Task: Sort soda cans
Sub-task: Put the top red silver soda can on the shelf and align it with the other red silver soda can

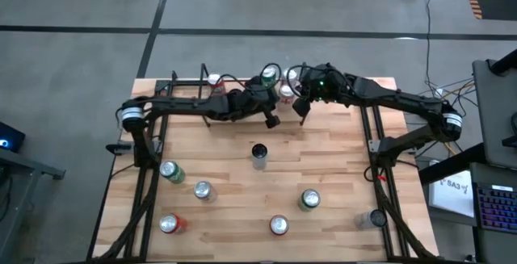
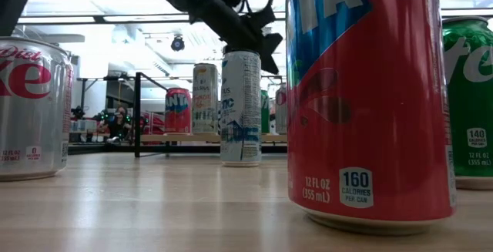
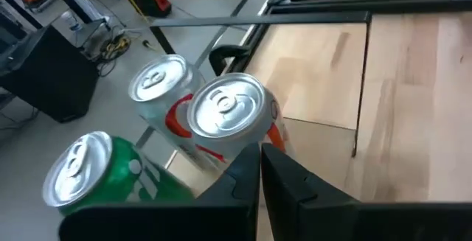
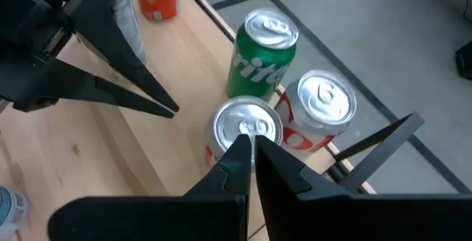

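Note:
Three soda cans stand upright in a cluster at the table's far edge: a green one (image 1: 269,76), a white-and-red one (image 1: 291,76) and a red-and-white one (image 1: 287,92). My left gripper (image 1: 273,122) is shut and hangs just near and left of the cluster. In the left wrist view its fingertips (image 3: 259,169) point at the red-and-white can (image 3: 225,116). My right gripper (image 1: 301,112) is shut and hangs just near and right of the cluster. Its tips (image 4: 251,149) are above and in front of that same can (image 4: 247,127). Neither gripper shows any contact.
A tall slim can (image 1: 258,155) stands mid-table, just nearer than both grippers. Several more cans stand toward the near edge: green (image 1: 170,171), silver (image 1: 203,190), red (image 1: 169,224), red (image 1: 279,226), green (image 1: 309,200), silver (image 1: 373,218). One more can (image 1: 214,81) is at the far left.

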